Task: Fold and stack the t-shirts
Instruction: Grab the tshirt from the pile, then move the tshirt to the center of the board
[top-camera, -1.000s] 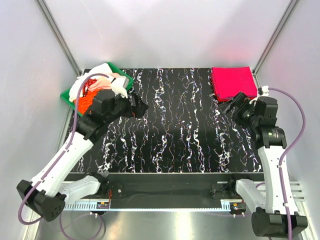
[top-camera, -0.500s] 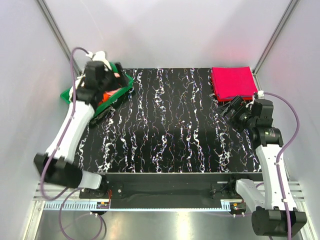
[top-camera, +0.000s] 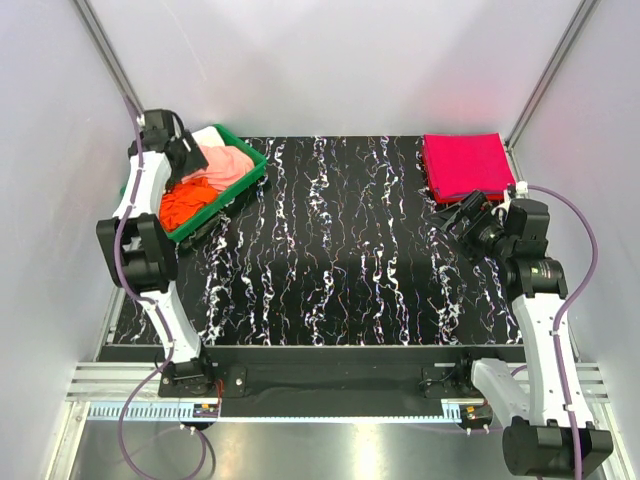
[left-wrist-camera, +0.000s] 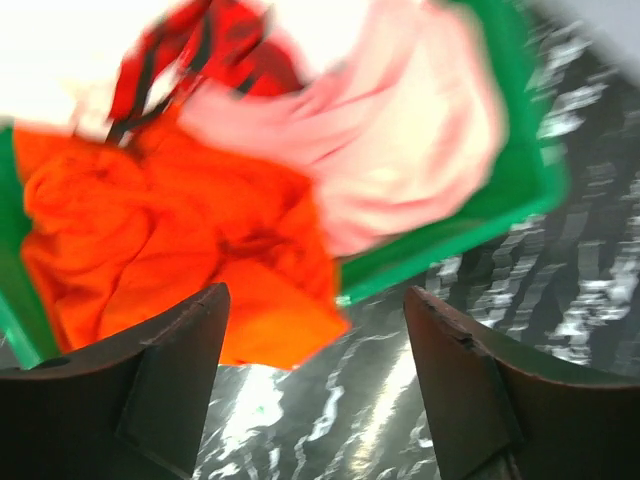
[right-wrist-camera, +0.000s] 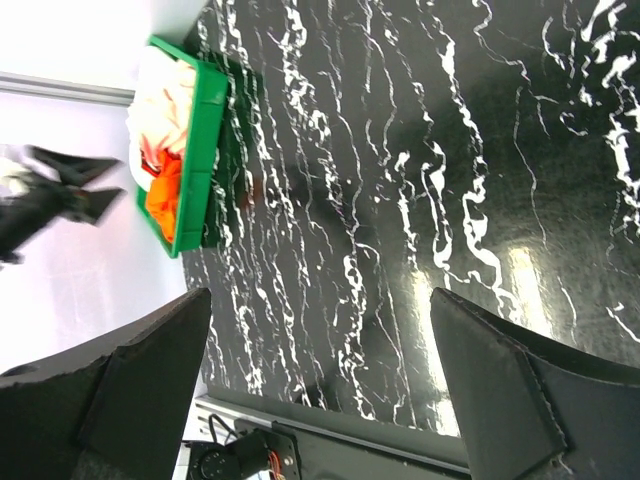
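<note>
Loose t-shirts lie in the green tray (top-camera: 252, 170) at the back left: a bright orange one (top-camera: 188, 203), a pale pink one (top-camera: 226, 160), with red (left-wrist-camera: 222, 48) and white (left-wrist-camera: 60, 45) cloth behind them. In the left wrist view the orange shirt (left-wrist-camera: 150, 230) hangs over the tray's rim (left-wrist-camera: 470, 228). My left gripper (top-camera: 193, 158) hovers over the tray, open and empty (left-wrist-camera: 315, 335). A folded magenta-pink t-shirt (top-camera: 466, 165) lies at the back right. My right gripper (top-camera: 455, 215) is open and empty (right-wrist-camera: 320, 330) just in front of it.
The black marbled table (top-camera: 340, 250) lies between the arms. Grey walls with metal posts close in the left, back and right. The tray also shows in the right wrist view (right-wrist-camera: 203, 130), with the blurred left arm (right-wrist-camera: 50, 190) beside it.
My left arm has swung from the table beside the tray to the far left, its gripper now above the tray. The right arm has barely moved.
</note>
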